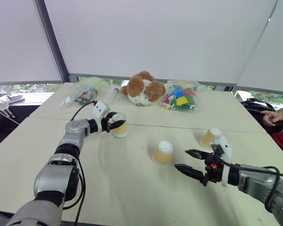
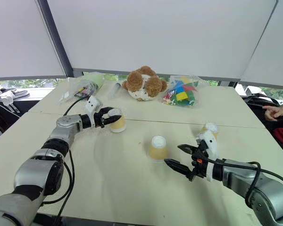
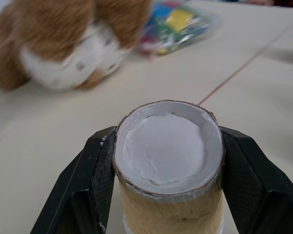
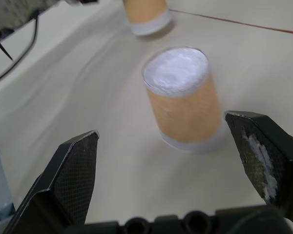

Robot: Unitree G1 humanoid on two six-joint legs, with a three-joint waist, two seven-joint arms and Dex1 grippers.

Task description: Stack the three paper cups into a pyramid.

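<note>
Three paper cups, tan with white ends, are bottom up on the pale table [image 1: 132, 197]. My left gripper [image 1: 117, 124] is shut on the left cup [image 1: 120, 129]; in the left wrist view its black fingers [image 3: 95, 168] press both sides of that cup [image 3: 168, 156]. Whether this cup touches the table I cannot tell. The middle cup [image 1: 163, 153] stands alone. My right gripper [image 1: 181, 159] is open just right of it, pointing at it, and the right wrist view has this cup [image 4: 183, 102] ahead of the spread fingers. The third cup [image 1: 211, 136] stands behind the right gripper.
A brown teddy bear [image 1: 141, 88], a clear bag of coloured blocks [image 1: 180, 97] and another plastic bag [image 1: 82, 92] lie along the table's far side. A person's hand [image 1: 273, 116] rests at the far right edge.
</note>
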